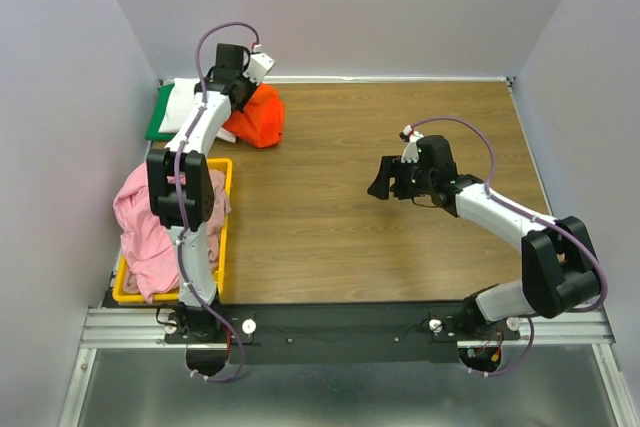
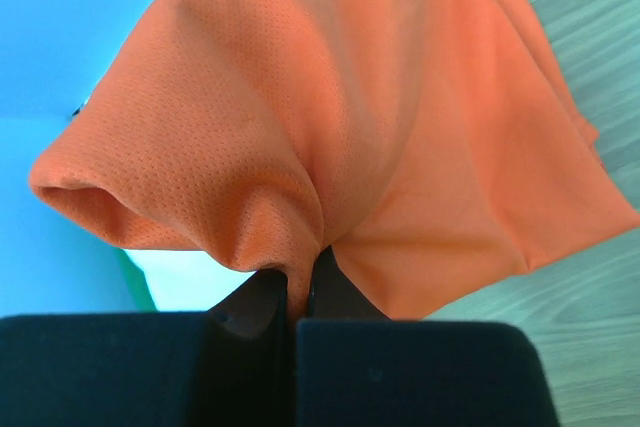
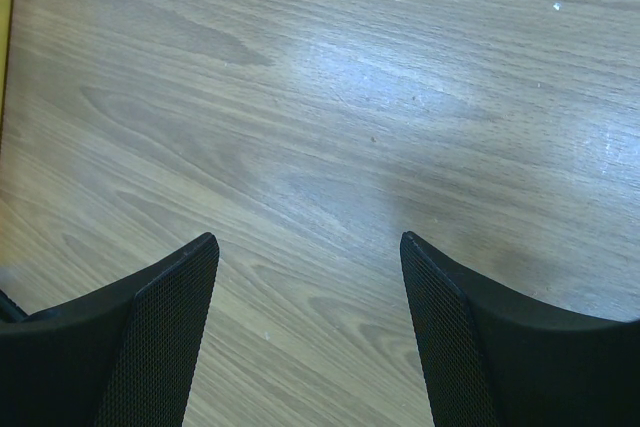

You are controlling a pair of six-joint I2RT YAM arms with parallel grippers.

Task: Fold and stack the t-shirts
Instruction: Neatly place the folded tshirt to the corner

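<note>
The bright orange t-shirt (image 1: 258,118) hangs bunched at the table's far left, lifted by my left gripper (image 1: 238,87). In the left wrist view the left gripper (image 2: 296,292) is shut on a pinch of the orange t-shirt (image 2: 400,127). A white t-shirt (image 1: 180,102) lies folded on the green t-shirt to the left of it. Pink t-shirts (image 1: 150,222) are heaped in the yellow bin (image 1: 222,237) at the near left. My right gripper (image 1: 385,179) is open and empty above the table's middle; in the right wrist view the right gripper (image 3: 308,332) has only bare wood between its fingers.
Grey walls close in the table (image 1: 400,247) on the left, back and right. The yellow bin stands at the near left edge beside the left arm's base. The wooden table top (image 3: 350,97) fills the right wrist view.
</note>
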